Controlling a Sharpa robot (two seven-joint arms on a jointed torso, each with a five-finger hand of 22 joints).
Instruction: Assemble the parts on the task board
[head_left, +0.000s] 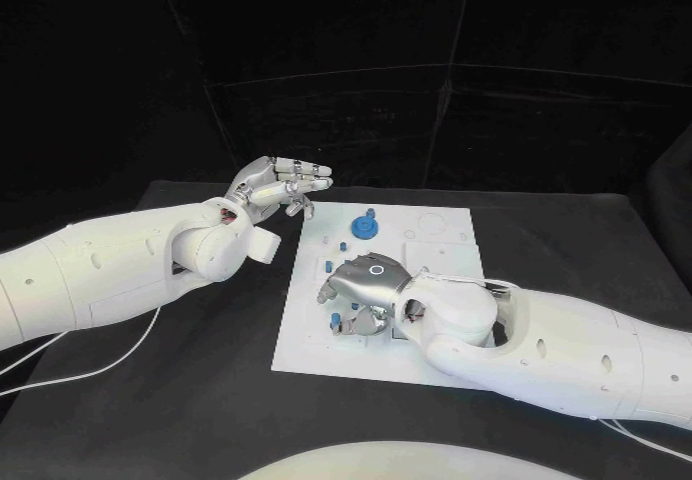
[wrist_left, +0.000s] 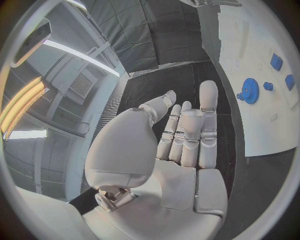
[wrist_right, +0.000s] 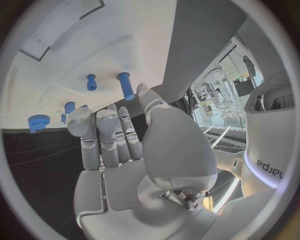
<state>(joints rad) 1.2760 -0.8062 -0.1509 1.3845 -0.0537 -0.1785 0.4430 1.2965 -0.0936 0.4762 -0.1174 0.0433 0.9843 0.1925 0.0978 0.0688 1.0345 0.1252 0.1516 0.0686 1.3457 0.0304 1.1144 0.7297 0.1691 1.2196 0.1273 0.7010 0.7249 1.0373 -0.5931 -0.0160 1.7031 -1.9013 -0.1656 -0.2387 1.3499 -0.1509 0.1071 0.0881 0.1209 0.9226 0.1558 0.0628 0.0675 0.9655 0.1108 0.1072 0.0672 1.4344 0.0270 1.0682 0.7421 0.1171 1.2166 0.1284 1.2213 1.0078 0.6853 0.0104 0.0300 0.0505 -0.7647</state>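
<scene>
Black table (head_left: 173, 400) with dark curtains behind; the white task board (head_left: 433, 250) lies in the middle. Left wrist view shows ceiling strip lights and a wall vent in the room.

Left hand (head_left: 274, 190) is raised over the table just off the board's far left corner, fingers straight and close together, holding nothing. Right hand (head_left: 368, 290) hovers palm-down over the board's near-left part, fingers bent and close together, nothing gripped.

Blue gear (head_left: 366, 228) sits on the board's far part, with small blue pegs (head_left: 329, 265) along the left edge; another small blue part (head_left: 343, 325) lies just beside the right hand's fingertips. Right wrist view shows a blue pin (wrist_right: 126, 86) standing on the board beyond the fingers.

No readable writing on the board.
</scene>
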